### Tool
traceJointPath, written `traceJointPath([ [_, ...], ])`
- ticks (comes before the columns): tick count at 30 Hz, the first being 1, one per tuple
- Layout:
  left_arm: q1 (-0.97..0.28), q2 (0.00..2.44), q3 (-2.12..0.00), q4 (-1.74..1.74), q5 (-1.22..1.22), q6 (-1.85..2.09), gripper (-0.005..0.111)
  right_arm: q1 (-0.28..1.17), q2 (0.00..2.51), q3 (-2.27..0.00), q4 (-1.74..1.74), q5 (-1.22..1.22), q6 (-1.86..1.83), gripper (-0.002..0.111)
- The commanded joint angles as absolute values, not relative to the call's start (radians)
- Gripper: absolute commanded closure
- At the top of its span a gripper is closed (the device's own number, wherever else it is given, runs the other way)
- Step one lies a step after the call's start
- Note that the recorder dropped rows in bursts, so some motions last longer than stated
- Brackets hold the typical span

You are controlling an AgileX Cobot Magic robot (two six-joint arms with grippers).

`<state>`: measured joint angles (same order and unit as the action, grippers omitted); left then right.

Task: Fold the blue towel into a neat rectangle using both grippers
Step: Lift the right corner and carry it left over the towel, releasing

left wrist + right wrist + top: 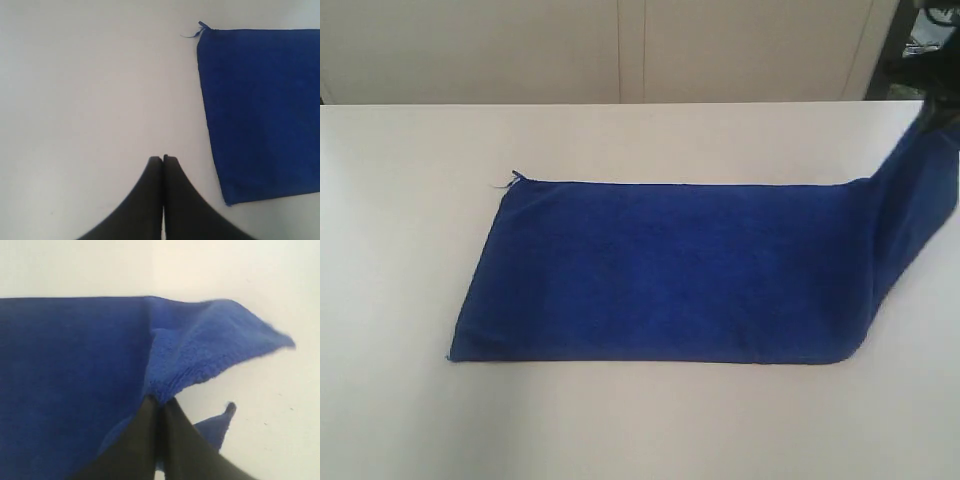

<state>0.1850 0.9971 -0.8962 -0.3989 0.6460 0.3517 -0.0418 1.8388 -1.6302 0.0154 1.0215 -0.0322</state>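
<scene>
Hanging from the right gripper (pixel 161 404), whose jaws are clamped on its raised end, presumably so that end can be carried over for a fold, the blue towel (pixel 670 270) is spread flat on the table (pixel 620 430), its other end near the shut, empty left gripper (pixel 164 160).

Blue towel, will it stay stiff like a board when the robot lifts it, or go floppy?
Probably floppy: where the right gripper pinches the blue towel, that end bends up and sags while the rest lies flat on the table. Its fuzzy cloth likely grips rather than slips.
</scene>
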Motion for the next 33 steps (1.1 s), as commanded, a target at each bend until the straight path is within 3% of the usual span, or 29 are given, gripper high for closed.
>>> traceJointPath([
  [1,0.186,0.988,-0.894,-0.409,0.655,0.346,0.107,0.101,1.789,-1.692,0.034,1.072,-0.067,0.108],
  [13,0.186,0.988,-0.894,-0.409,0.655,0.346,0.107,0.473,1.858,-1.917,0.063,1.106,-0.08,0.108],
  [19,0.186,0.988,-0.894,-0.409,0.655,0.346,0.107,0.685,2.119,-2.075,0.224,0.965,-0.101,0.108],
  [26,0.186,0.988,-0.894,-0.409,0.651,0.346,0.107,0.756,2.371,-2.084,0.26,0.789,-0.101,0.107],
  [30,0.186,0.988,-0.894,-0.409,0.651,0.346,0.107,0.756,2.385,-2.084,0.265,0.791,-0.101,0.091],
  [33,0.186,0.988,-0.894,-0.409,0.651,0.346,0.107,0.756,2.369,-2.095,0.258,0.81,-0.101,0.069],
])
